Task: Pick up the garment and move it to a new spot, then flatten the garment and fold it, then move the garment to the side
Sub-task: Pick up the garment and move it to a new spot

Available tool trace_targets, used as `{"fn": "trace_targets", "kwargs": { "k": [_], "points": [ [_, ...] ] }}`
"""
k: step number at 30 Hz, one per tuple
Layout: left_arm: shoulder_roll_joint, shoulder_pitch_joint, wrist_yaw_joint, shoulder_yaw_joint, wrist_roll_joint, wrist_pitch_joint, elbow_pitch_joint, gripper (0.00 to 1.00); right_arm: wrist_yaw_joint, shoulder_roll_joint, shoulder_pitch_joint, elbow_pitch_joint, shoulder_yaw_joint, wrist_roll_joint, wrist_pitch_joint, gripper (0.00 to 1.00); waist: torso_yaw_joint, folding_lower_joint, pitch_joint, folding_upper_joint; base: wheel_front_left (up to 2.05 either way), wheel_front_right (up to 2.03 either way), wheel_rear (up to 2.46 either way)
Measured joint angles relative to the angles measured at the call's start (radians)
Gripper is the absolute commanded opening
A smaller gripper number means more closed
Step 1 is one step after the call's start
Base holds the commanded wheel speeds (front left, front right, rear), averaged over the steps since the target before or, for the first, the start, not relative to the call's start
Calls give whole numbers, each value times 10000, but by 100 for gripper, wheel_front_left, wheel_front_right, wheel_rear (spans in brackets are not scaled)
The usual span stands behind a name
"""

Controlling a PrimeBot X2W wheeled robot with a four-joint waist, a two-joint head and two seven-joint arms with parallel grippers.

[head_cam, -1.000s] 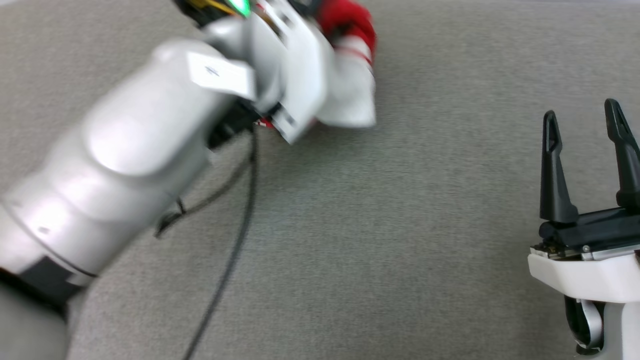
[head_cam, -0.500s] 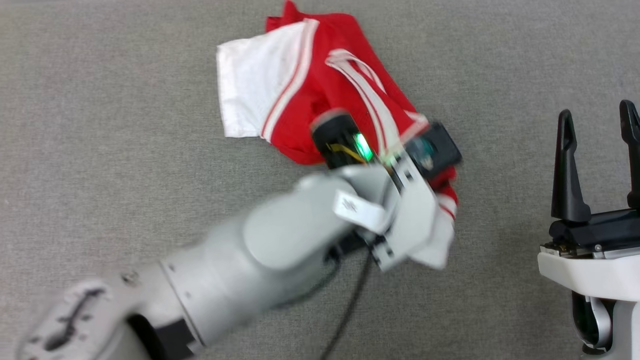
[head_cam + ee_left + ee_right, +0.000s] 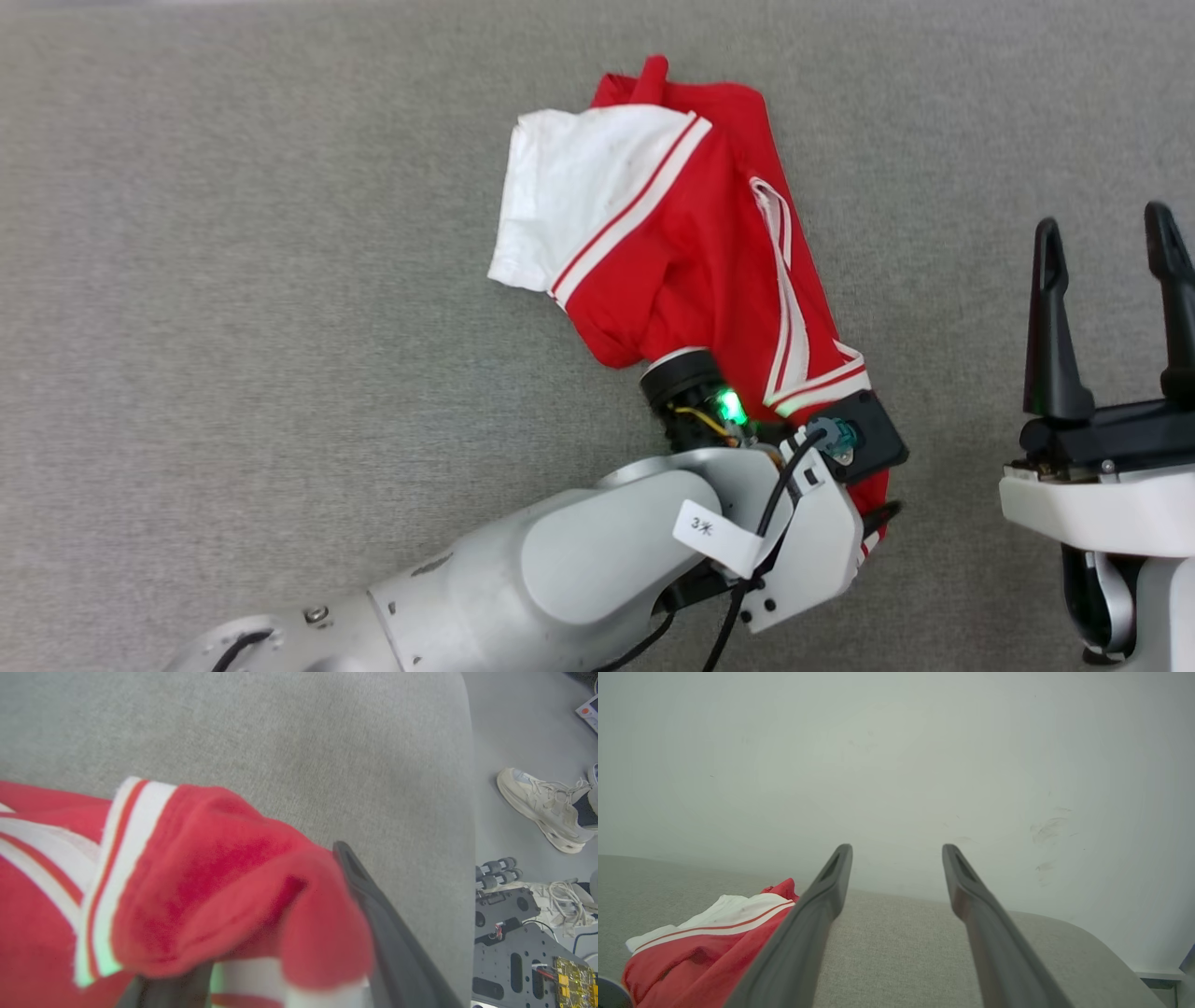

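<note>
Head view: the garment (image 3: 691,243) lies crumpled on the grey table (image 3: 233,280), just past centre twd 12 o'clock. Its white sleeve (image 3: 579,215) sticks out at 10 o'clock. The red body runs down twd 5 o'clock w/ striped trim (image 3: 784,308) along it. My left arm (image 3: 597,560) comes in from 7 o'clock and its wrist covers the garment's near end, so from up here I can't make out that grip.

Left wrist view fills it in. My left fingers (image 3: 387,933) are spread: one dark finger is bare at 4 o'clock, the other mostly under cloth at 7 o'clock. A red fold w/ striped hem is bunched loose btwn them, draped, not pinched. Same view shows the table's rounded edge at 3 o'clock. Beyond it is floor (image 3: 514,728) w/ a person's pale shoes (image 3: 542,807), and a grey metal plate (image 3: 509,952) at 4 o'clock.

Right wrist view gives the far side: the table's back edge w/ a pale wall (image 3: 896,756) behind it at 12 o'clock, garment low at 8 o'clock.

My right fingers (image 3: 1050,317) are spread wide over bare table, at 3–4 o'clock in head view, apart from the garment.

Room: broad bare table from 8 to 11 o'clock of the garment. There's a narrower bare strip at its 3 o'clock, btwn it and my right fingers.
</note>
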Motion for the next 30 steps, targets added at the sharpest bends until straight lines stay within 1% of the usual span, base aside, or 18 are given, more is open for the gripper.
{"fn": "trace_targets", "kwargs": {
  "k": [3,5,6,8,11,14,17,21,24,26,30],
  "points": [
    [-54,-252,0,31,71,-1220,52,100,0,0,205,127,-4,-52,0,100,115,0,-330,0,0,0,0],
    [-92,-244,4,261,-33,-1948,104,100,2,2,409,213,-48,-77,2,100,210,0,-600,0,0,0,0],
    [-98,-222,61,383,-48,-2268,98,100,0,2,506,261,-61,-84,2,100,262,0,-745,0,0,0,0],
    [-121,-147,334,658,-33,-2855,58,100,0,2,722,357,-81,-88,2,100,377,0,-1050,0,0,0,0],
    [69,13,984,943,245,-3565,50,100,0,2,980,497,-94,-90,0,100,563,0,-1493,0,0,0,0],
    [449,450,1603,1312,251,-4207,46,100,0,2,1236,686,-117,-86,0,100,749,0,-1916,0,0,0,0],
    [878,893,2255,1703,261,-4740,36,100,0,4,1526,940,-109,-69,0,100,922,0,-2299,0,0,0,0],
    [1553,1644,3103,2382,341,-5116,-140,100,2,4,1857,1267,-121,-8,2,100,1120,0,-2712,0,0,0,0],
    [2077,2304,3791,3022,483,-5208,-454,100,0,4,2067,1476,-151,21,2,100,1229,0,-2964,0,0,0,0],
    [2374,2898,4245,3762,686,-5214,-1030,100,0,2,2193,1563,-169,40,2,100,1273,0,-3124,0,0,0,0],
    [2984,4378,4861,5003,1360,-5241,-2008,100,0,6,2371,1720,-192,121,2,100,1320,0,-3415,0,0,0,0]
  ]
}}
